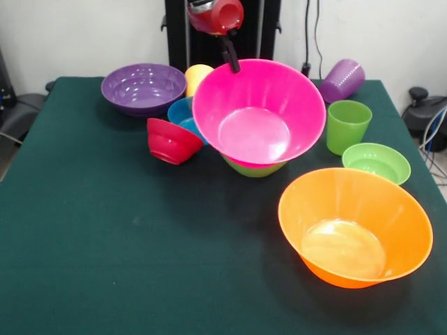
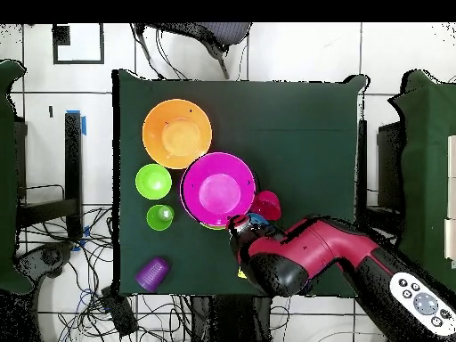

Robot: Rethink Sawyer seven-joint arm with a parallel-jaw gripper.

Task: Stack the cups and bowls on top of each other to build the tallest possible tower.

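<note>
Our gripper (image 1: 232,61) pinched the far rim of the pink bowl (image 1: 258,115), holding it tilted over the green bowl (image 1: 255,168) that based the tower. Around that pink bowl, we judged most work undone: the red bowl (image 1: 170,141), blue bowl (image 1: 183,114), purple bowl (image 1: 143,87), orange bowl (image 1: 355,227) and green cup (image 1: 347,125) sat loose, and the purple cup (image 1: 341,80) lay tipped.
</note>
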